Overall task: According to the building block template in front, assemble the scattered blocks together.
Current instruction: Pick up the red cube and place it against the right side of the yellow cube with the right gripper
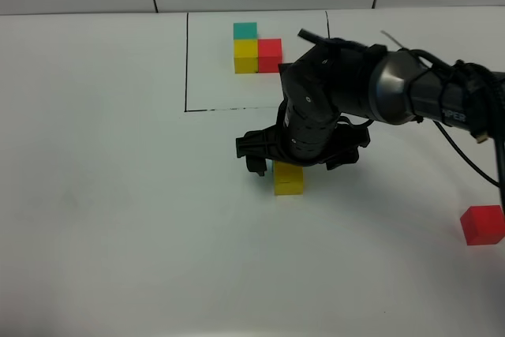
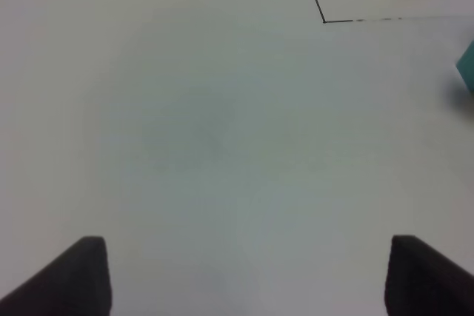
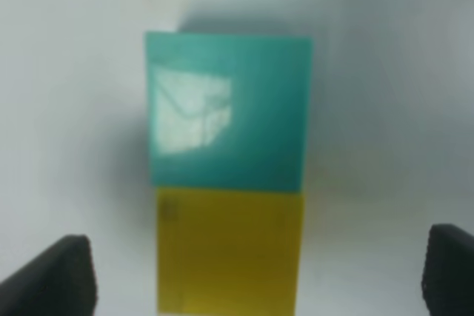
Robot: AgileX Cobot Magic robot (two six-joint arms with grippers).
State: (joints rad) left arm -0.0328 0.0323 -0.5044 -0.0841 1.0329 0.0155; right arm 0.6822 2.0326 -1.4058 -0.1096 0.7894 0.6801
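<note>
Your right arm comes in from the right side and reaches to the middle. Its wrist is bent so that the right gripper points straight down. Its two fingers stand wide apart and grip nothing. Your left gripper also has its fingers wide apart, with nothing between them.

One three-cube template, one teal block, one yellow block, one red block.
</note>
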